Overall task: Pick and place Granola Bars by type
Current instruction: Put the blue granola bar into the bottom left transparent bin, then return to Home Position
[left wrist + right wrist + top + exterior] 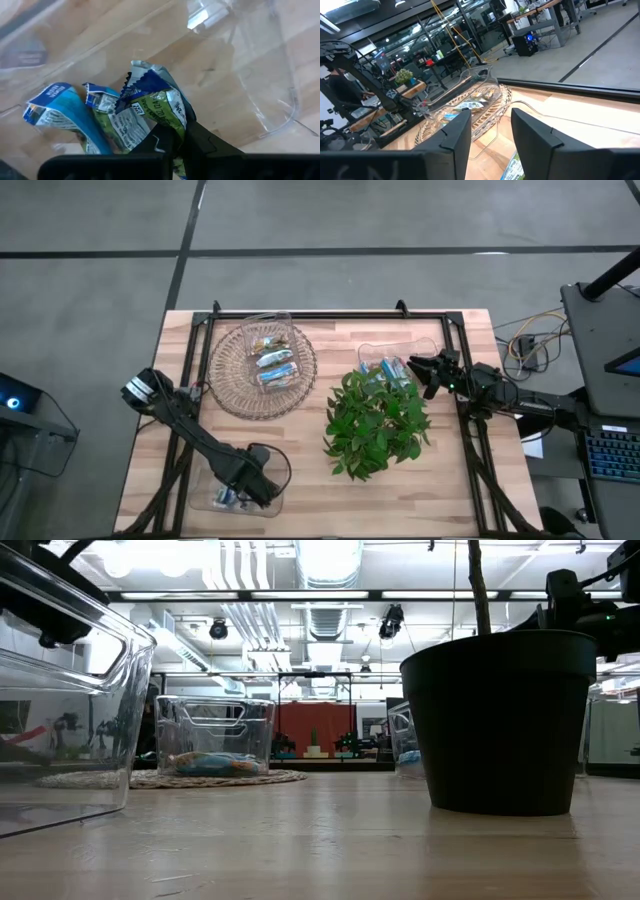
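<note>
My left gripper [243, 488] points down into a clear bin [262, 505] at the table's near left and is shut on a green-and-blue granola bar [155, 102]. Two other blue-wrapped bars [60, 112] lie beside it on the bin's floor. More bars [272, 365] lie in a clear bin [262, 330] on a round woven mat [225, 385] at the far left. My right gripper [490, 132] hovers level and open by a third clear bin [398, 352] holding bars [392, 370], behind the plant. My left gripper pinches the green-and-blue bar by one end of its wrapper [172, 125] between its two fingers, coming from above and pointing down. The bar's crimped free end [137, 75] sticks out past the fingertips. I cannot tell whether the bar touches the bin's floor.
A green leafy plant [375, 420] in a black pot [500, 720] stands right of centre, between the bins. A black frame [330, 313] runs along the table's far edge and down both sides. Bare wood lies in the middle and near right.
</note>
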Controlling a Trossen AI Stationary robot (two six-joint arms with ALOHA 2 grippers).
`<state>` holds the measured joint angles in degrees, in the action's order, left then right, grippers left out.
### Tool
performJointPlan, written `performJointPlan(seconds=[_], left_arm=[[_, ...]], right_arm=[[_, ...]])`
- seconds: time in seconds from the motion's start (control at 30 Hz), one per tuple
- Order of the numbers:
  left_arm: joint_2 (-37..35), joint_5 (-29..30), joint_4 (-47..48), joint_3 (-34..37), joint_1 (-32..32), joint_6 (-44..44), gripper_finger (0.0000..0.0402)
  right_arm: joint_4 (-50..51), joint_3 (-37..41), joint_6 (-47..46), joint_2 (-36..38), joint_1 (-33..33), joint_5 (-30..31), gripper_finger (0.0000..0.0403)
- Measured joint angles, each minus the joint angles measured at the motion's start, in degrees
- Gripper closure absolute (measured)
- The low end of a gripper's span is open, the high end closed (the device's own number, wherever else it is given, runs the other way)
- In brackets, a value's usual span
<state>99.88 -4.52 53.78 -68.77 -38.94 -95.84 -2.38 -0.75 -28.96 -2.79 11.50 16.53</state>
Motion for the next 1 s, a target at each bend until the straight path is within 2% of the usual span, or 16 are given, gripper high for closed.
performJointPlan(seconds=[0.2, 0.33, 0.73, 1.0], left_arm=[[-0.01, -0.86, -5.43, 1.97, 0.0, 1.44, 0.04], [-0.02, -0.89, -6.23, 2.16, 0.0, 3.19, 0.0379], [-1.78, -1.01, -6.21, 1.97, 0.44, 9.51, 0.027], [-4.13, -3.11, -1.61, -0.33, 2.49, 16.59, 0.0176]], right_arm=[[-0.01, 0.0, 0.01, 0.0, -0.02, 0.0, 0.028], [-0.01, 0.0, 0.01, 0.0, -0.01, 0.0, 0.0278], [-0.01, 0.0, 0.01, 0.0, -0.01, 0.0, 0.0269], [0.01, 0.0, 0.0, 0.02, 0.0, 0.0, 0.028]])
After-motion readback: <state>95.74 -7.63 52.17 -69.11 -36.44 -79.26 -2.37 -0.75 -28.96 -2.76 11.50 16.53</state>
